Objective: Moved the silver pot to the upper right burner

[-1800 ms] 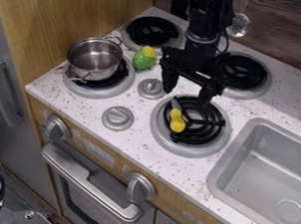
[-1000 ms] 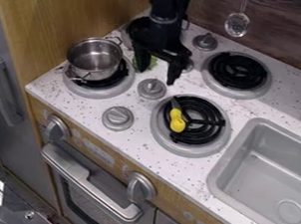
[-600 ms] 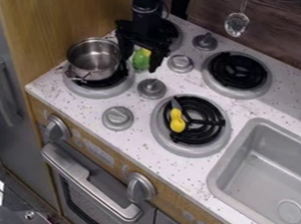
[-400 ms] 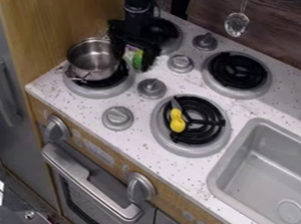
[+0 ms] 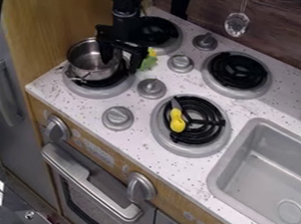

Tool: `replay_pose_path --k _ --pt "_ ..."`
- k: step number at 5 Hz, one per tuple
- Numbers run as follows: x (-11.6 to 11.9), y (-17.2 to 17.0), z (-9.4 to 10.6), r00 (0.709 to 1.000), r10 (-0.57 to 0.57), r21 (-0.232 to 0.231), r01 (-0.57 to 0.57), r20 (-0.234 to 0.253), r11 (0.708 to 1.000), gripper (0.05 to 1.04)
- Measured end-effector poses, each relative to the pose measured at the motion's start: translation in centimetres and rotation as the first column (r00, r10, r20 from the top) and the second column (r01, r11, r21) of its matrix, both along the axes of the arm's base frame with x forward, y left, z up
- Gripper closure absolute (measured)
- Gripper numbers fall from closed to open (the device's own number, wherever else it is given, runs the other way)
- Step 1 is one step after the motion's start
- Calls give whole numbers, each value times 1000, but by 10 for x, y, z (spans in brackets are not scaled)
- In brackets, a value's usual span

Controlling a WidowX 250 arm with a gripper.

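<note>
Evidently, the silver pot (image 5: pixel 89 68) sits on the lower left burner (image 5: pixel 98 94), mostly to the image-left of the gripper (image 5: pixel 121 60), whose fingers stand spread at its right-hand rim; gripping likely means straddling that wall.

Soft, fairly even light lay over the speckled counter (image 5: pixel 87 108). Pale glints marked the silver pot (image 5: pixel 84 69) and oven handle (image 5: pixel 89 185).

The shiny silver pot (image 5: pixel 88 72), open-topped with thin handles, sits upright on the lower left burner (image 5: pixel 102 93); the upper right burner (image 5: pixel 238 71) has a black coil inside a grey ring
</note>
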State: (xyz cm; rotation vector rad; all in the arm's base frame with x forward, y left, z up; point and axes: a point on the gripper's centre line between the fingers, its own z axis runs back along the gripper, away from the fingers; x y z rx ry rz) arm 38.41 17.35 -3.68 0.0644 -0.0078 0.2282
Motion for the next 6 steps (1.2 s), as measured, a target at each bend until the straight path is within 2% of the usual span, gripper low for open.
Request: replay_pose_path --k 1,3,4,5,6 --pt "-4 1 -13 999 24 -31 -26 -42 999 140" --pt "-8 -9 -15 1000 16 -31 -17 -23 999 701" --pt "-10 -15 -14 999 -9 -20 9 -31 1000 915" --pt "-18 -30 -1 999 -39 10 39 -24 999 1000" --pt "-19 -64 24 991 -127 54 125 35 991 1011"
